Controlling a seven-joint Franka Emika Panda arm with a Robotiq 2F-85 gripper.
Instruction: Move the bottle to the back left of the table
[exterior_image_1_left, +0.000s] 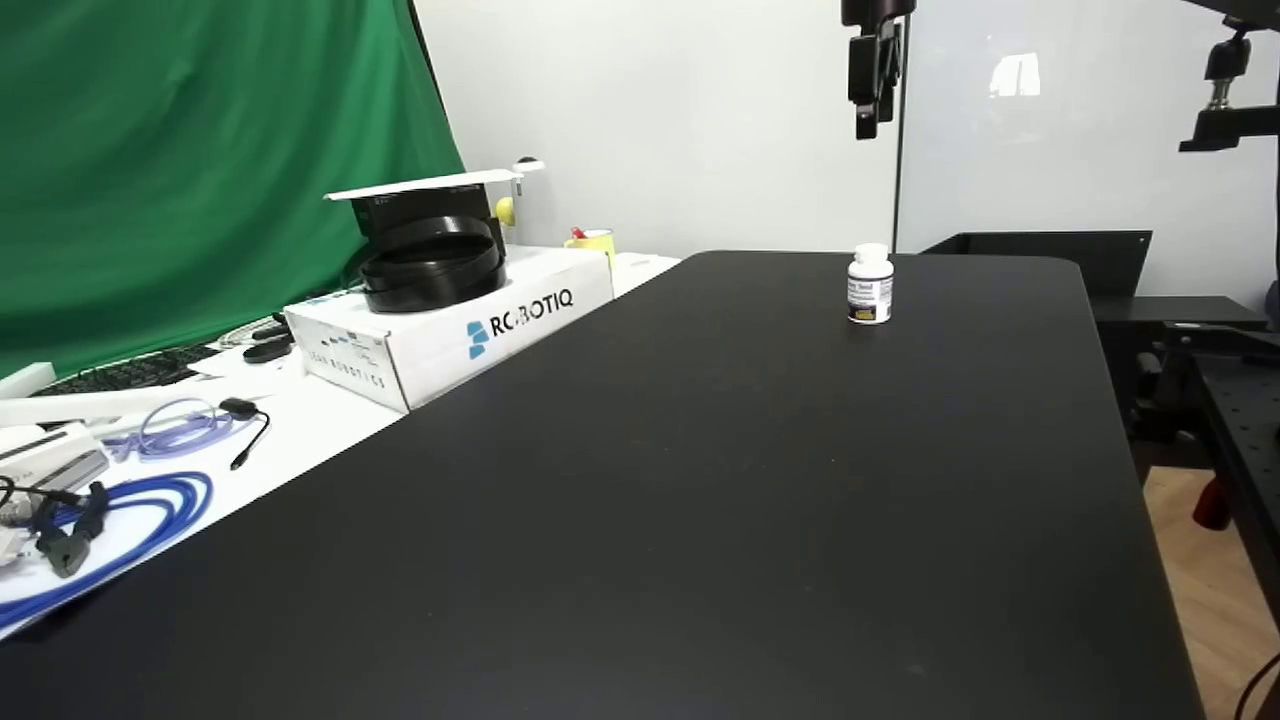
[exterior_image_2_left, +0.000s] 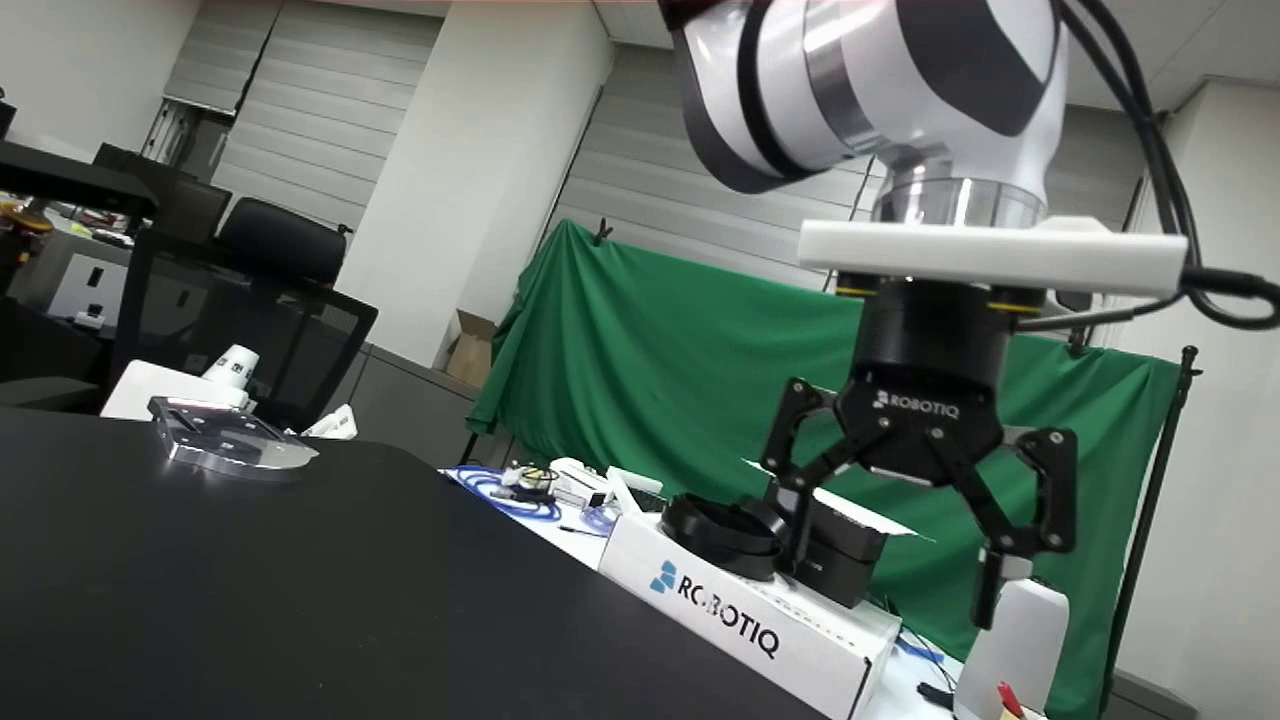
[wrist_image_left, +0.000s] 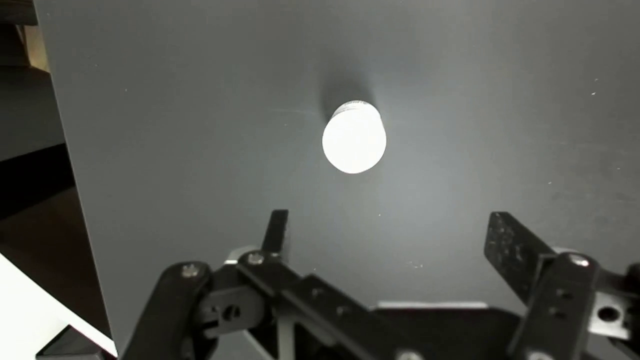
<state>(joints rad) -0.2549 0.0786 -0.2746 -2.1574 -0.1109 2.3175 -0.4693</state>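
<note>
The small white bottle (exterior_image_1_left: 870, 285) with a white cap and a printed label stands upright on the black table (exterior_image_1_left: 700, 480), near its far end in an exterior view. In the wrist view the bottle (wrist_image_left: 354, 140) shows from above as a bright white cap, ahead of the fingertips. My gripper (exterior_image_1_left: 876, 122) hangs well above the table, over the bottle's end of it. Its fingers are wide apart with nothing between them, as the wrist view (wrist_image_left: 390, 215) and an exterior view (exterior_image_2_left: 890, 592) show. The bottle is out of view in the exterior view that shows the arm up close.
A white Robotiq box (exterior_image_1_left: 470, 325) with black rings (exterior_image_1_left: 432, 270) on it stands beside the table on a white surface with cables (exterior_image_1_left: 150, 520). A clear plastic piece (exterior_image_2_left: 230, 440) lies on the table in an exterior view. A table edge (wrist_image_left: 75, 170) runs along the wrist view's left.
</note>
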